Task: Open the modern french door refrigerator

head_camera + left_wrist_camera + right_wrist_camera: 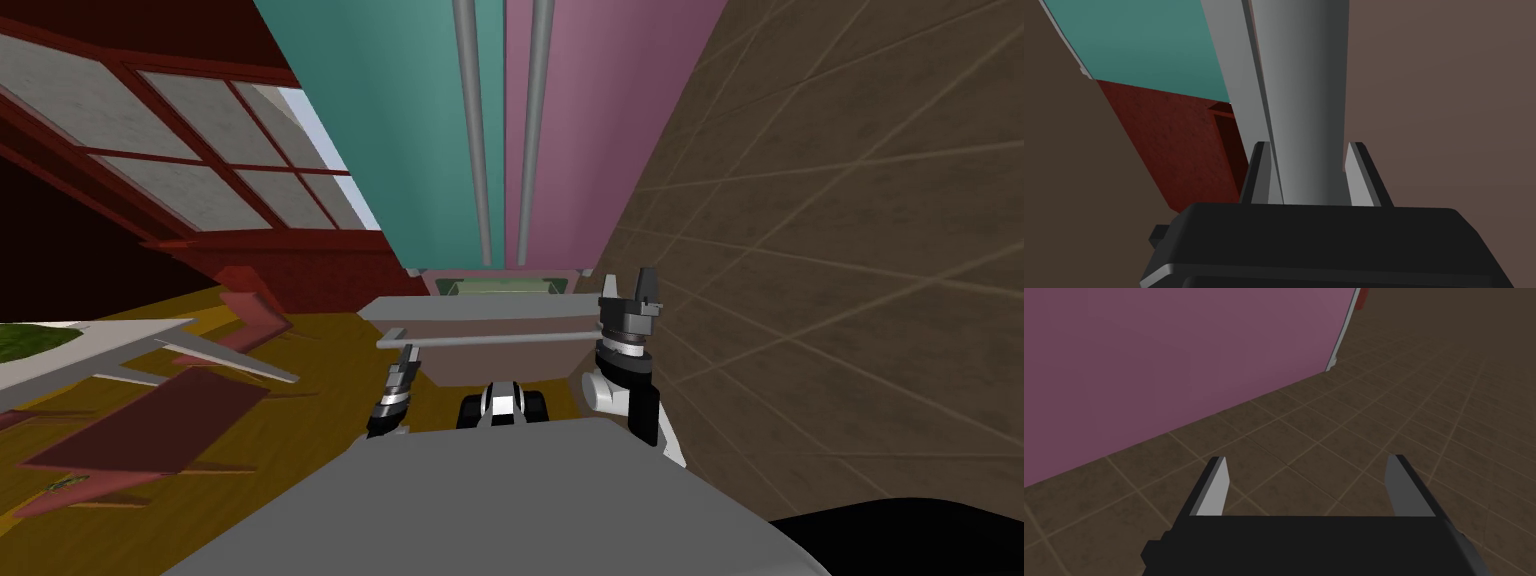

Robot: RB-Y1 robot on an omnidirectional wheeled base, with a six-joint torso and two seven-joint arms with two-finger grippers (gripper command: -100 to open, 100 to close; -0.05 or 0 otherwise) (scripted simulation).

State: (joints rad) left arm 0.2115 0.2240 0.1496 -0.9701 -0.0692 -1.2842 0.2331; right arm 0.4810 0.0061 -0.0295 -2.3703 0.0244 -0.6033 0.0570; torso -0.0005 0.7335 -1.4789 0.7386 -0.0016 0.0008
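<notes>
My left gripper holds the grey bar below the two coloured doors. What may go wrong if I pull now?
1. The left gripper is shut on the grey bar near its left end, so the pull may skew the drawer or slip.
2. This bar moves the drawer only; the teal door and pink door would likely stay closed.
3. The open right gripper stands near the bar's right end and could be struck.
</notes>
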